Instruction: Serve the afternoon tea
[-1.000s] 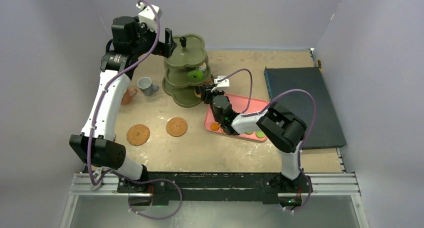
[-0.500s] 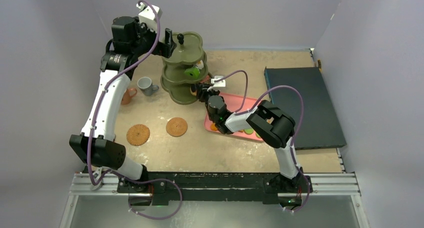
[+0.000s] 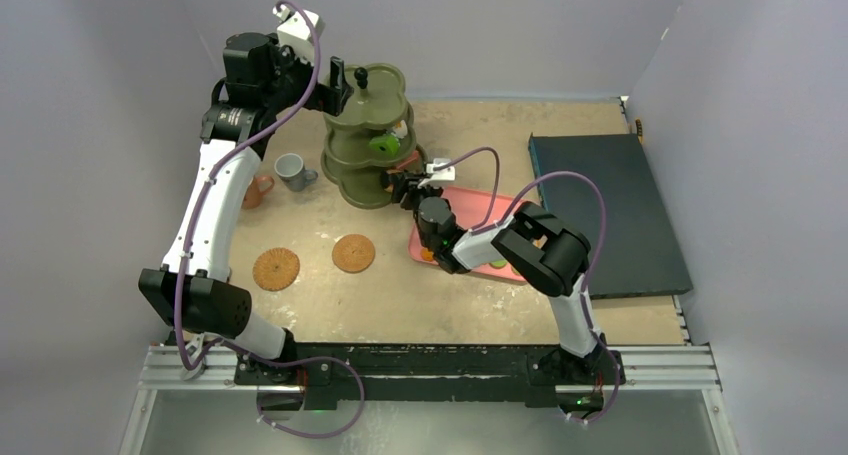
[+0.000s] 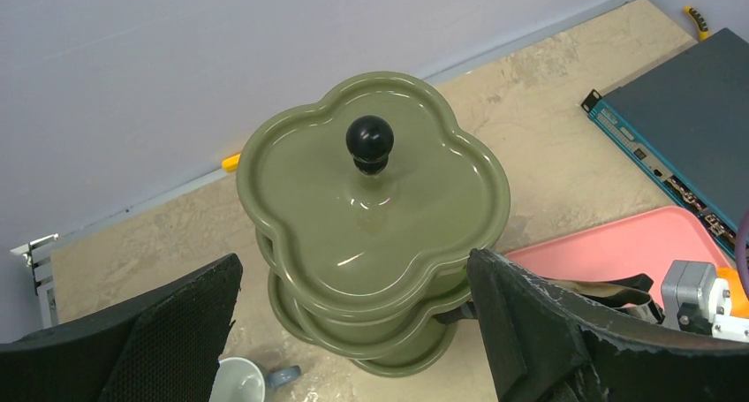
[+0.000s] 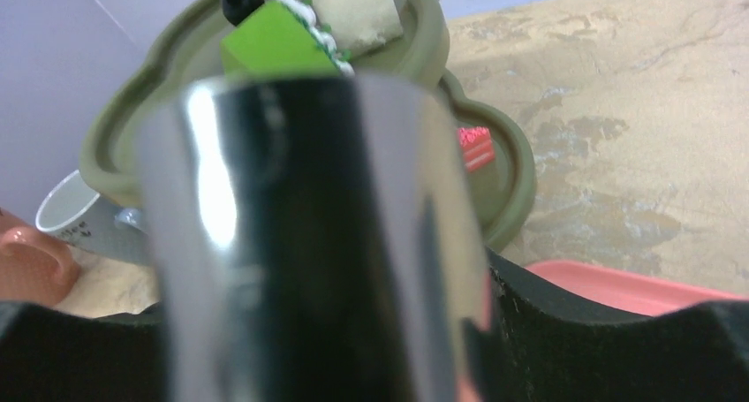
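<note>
R gripper (image 3: 405,187), clamped on the tongs (image 5: 309,243), is at the stand by the pink tray (image 3: 490,207) — looks like a drop-off. Green pastry (image 3: 383,146) on mid tier, pink pastry (image 5: 475,146) on lowest. Beyond, L gripper (image 4: 353,269) hangs wide by top tier.

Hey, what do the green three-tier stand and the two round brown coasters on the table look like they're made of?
Stand: smooth and glossy, with sharp light reflections on its top tier, so glazed ceramic or hard plastic; I can't tell which. Coasters: matte brown with a faint ringed texture, probably woven fibre or cork, though they are too small to be sure.
</note>
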